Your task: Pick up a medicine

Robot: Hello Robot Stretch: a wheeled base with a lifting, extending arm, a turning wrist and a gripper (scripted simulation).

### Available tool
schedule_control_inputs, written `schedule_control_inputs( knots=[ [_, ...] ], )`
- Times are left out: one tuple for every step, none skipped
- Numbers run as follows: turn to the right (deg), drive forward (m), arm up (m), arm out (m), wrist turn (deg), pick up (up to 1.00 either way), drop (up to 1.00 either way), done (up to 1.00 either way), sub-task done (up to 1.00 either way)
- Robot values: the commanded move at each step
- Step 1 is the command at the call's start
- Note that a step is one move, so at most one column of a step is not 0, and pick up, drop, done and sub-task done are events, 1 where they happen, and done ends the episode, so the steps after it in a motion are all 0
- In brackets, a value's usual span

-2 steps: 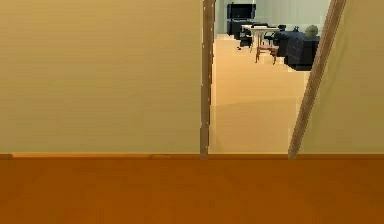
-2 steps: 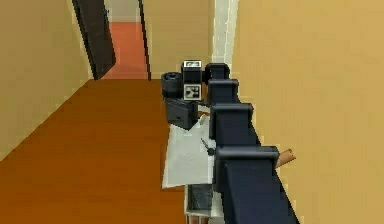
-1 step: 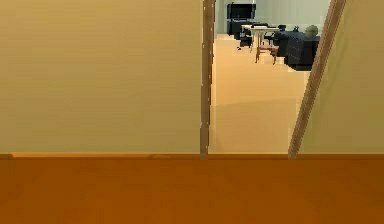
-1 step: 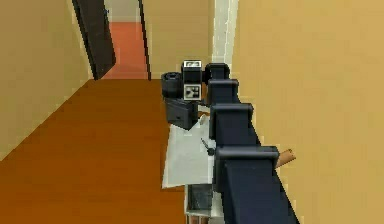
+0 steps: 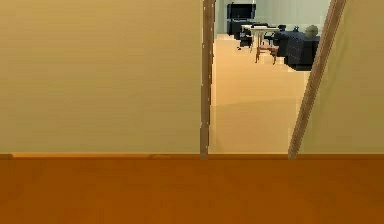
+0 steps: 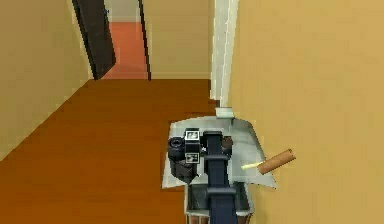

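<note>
In the forward view I am facing a beige wall (image 5: 100, 75) across a strip of brown wood floor (image 5: 190, 190). To the wall's right a wood-framed doorway (image 5: 207, 80) gives onto a room with a pale floor. Deep inside it I make out a dark cabinet (image 5: 240, 14), a wooden chair (image 5: 266, 45) and a dark sofa (image 5: 297, 48). In the arm side view the arm (image 6: 222, 190) rises from the bottom edge and ends in the gripper (image 6: 183, 155), which sits over a grey flat surface (image 6: 245, 133). I cannot tell from here how the jaws stand, nor whether they hold anything, since that surface and some small shapes lie right behind them. To the right of the jaws, near them and at the surface's edge, lies a brown rod (image 6: 274, 160) with a pale yellow end pointing back toward the arm. I cannot tell whether any of the small shapes by the jaws is the medicine. Beyond the jaws, farther out, stands a white door frame (image 6: 226, 50) against a beige wall (image 6: 310, 80). Well out and to their left a dark door (image 6: 95, 40) stands beside an opening with an orange-red floor (image 6: 127, 55).
</note>
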Motion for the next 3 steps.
schedule_control_inputs(
  knots=[
    [0.0, 0.00, 0.00, 0.00, 0.0, 1.00, 0.00, 0.00, 0.00],
    [0.0, 0.00, 0.10, 0.00, 0.0, 0.00, 0.00, 0.00, 0.00],
    [0.0, 0.00, 0.00, 0.00, 0.0, 0.00, 0.00, 1.00, 0.00]
  ],
)
